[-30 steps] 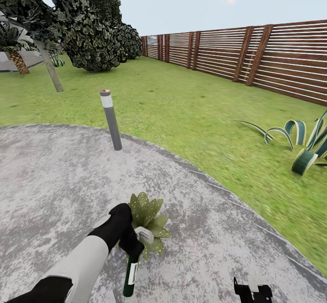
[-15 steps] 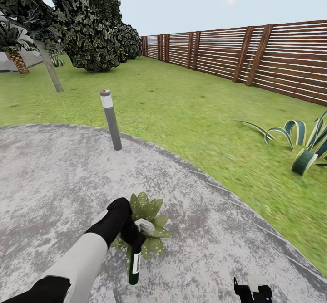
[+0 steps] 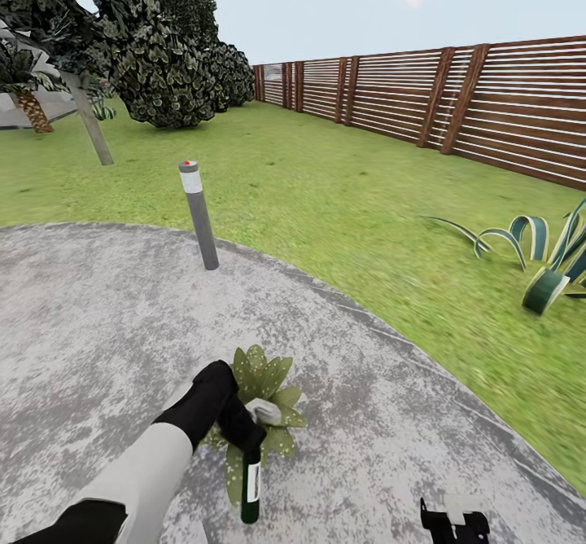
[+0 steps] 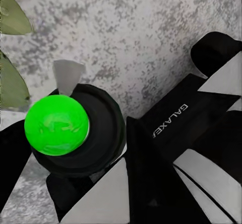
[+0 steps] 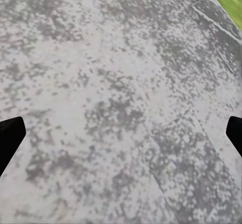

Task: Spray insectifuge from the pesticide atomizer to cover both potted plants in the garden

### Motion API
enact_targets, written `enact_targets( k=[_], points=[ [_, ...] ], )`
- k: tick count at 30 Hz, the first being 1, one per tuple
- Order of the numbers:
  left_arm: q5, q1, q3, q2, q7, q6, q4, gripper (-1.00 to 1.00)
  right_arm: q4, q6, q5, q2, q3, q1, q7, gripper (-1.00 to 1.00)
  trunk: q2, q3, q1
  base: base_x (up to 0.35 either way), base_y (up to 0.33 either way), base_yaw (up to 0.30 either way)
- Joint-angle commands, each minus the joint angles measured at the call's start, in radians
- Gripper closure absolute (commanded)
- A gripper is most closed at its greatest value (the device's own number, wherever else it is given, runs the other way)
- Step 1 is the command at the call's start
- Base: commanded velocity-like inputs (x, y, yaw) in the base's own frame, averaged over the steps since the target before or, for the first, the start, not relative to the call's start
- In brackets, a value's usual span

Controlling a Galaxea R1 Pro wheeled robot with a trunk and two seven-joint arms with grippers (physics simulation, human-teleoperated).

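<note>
Head view shows the left gripper [image 3: 248,438] clamped on the pesticide atomizer [image 3: 251,485], which hangs upright over the round grey paving [image 3: 98,324], just in front of a potted plant [image 3: 264,385]. Right wrist view: the right gripper's fingers [image 5: 10,138] spread wide above paving.

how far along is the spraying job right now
Pickup looks done: the left pincer grips the spray bottle. In hand: it hangs over one potted plant on the grey paving. Whether spray has landed can't be told. The second plant is left.
</note>
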Motion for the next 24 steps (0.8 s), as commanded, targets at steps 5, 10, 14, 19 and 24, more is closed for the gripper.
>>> enact_targets(
  k=[5,10,14,19,24],
  points=[
    [-0.011,-0.020,0.000,0.007,-0.009,0.021,0.003,1.00,0.001,-0.003,0.011,0.000,-0.008,-0.001,-0.003,-1.00,0.000,-0.001,0.000,0.000,0.000,0.000],
    [-0.013,-0.100,0.000,0.009,-0.009,0.024,0.116,1.00,-0.001,-0.003,0.010,0.000,-0.008,-0.001,-0.003,-1.00,0.000,-0.001,0.000,0.000,0.000,0.000],
    [-0.015,-0.109,-0.004,0.012,-0.009,0.023,0.140,1.00,-0.003,-0.003,0.009,0.002,-0.007,-0.001,-0.003,-1.00,0.000,-0.001,0.000,0.000,0.000,0.000],
    [-0.018,-0.099,-0.005,0.012,-0.004,0.021,0.136,1.00,-0.003,-0.003,0.009,0.004,-0.006,-0.001,-0.003,-1.00,0.000,-0.001,0.000,0.000,0.000,0.180],
    [-0.019,-0.100,-0.007,0.009,-0.001,0.021,0.129,1.00,-0.003,-0.003,0.009,0.004,-0.008,-0.001,-0.003,-1.00,0.000,-0.001,0.000,0.014,0.000,0.162]
  ],
)
